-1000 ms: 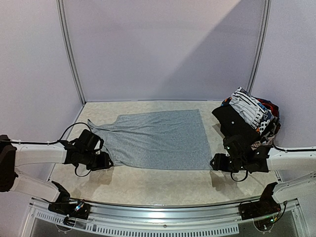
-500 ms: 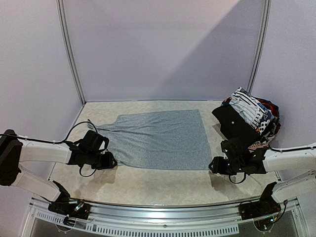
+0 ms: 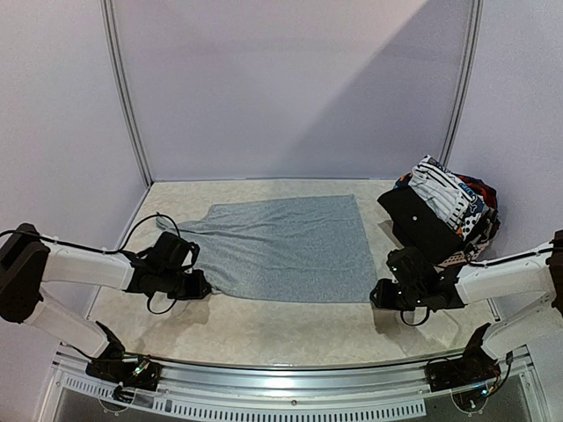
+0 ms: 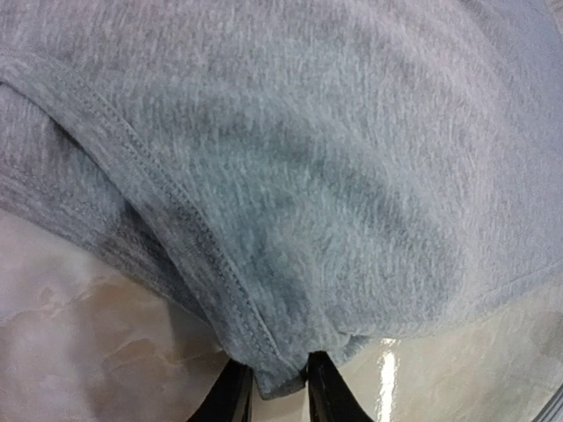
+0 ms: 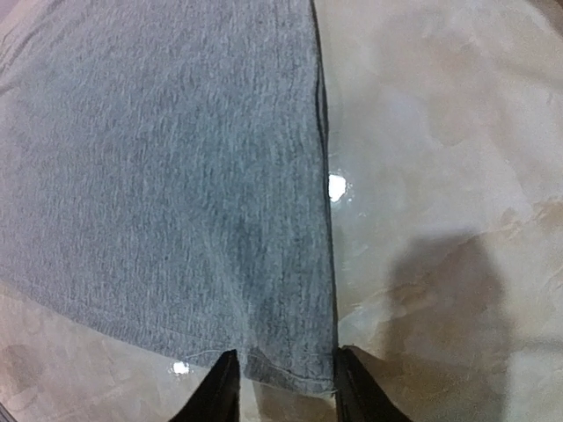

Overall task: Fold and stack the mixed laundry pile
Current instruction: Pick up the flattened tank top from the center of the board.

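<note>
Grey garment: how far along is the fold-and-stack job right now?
Done: the grey garment lies spread flat on the table. In hand: the left pincer straddles its near-left corner; the right pincer straddles the near-right corner, jaws apart. Left: every fold, plus the laundry pile at far right.

At the left end effector (image 3: 202,287): flat grey garment (image 3: 281,246) ahead, low enough to pass over, with bare surface (image 3: 290,330) open on its near side. At the right end effector (image 3: 376,294): same flat cloth in front, but the laundry pile (image 3: 444,215) stands heaped close behind, blocking the far side.
</note>
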Available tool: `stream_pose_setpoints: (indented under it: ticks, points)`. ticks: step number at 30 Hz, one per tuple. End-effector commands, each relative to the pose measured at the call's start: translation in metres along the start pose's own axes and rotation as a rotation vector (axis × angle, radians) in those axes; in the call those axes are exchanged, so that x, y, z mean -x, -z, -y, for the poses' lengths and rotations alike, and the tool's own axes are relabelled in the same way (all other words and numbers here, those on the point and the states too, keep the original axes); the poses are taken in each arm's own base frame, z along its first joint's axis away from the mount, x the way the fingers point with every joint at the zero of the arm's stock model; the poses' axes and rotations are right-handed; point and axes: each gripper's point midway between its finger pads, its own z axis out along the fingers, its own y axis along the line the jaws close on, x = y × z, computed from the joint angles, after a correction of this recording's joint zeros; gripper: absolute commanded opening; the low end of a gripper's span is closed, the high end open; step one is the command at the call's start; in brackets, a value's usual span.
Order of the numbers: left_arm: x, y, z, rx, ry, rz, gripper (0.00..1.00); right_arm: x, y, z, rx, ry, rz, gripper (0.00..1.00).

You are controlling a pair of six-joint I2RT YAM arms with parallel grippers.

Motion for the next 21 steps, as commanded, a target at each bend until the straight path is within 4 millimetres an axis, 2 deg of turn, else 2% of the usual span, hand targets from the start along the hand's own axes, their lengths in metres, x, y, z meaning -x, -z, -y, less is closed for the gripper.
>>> stream_pose_setpoints:
  ticks: [1,5,8,18,21]
  points:
    - [0.005,0.002,0.002,0.026,-0.038,0.031,0.27,-0.011,-0.010,0.009,-0.035,-0.003,-0.041,0.30]
    - [0.009,0.007,-0.004,0.058,-0.040,0.054,0.34,-0.011,-0.010,0.013,-0.059,-0.001,-0.046,0.12]
    - [0.012,0.010,-0.004,0.057,-0.035,0.079,0.34,-0.010,-0.006,0.016,-0.074,0.003,-0.039,0.01]
    - [0.010,0.003,-0.001,0.039,-0.041,0.080,0.35,-0.005,0.004,0.022,-0.093,0.006,-0.009,0.00]
    - [0.006,0.000,-0.001,0.031,-0.043,0.076,0.30,-0.004,0.005,0.022,-0.092,0.005,-0.006,0.00]
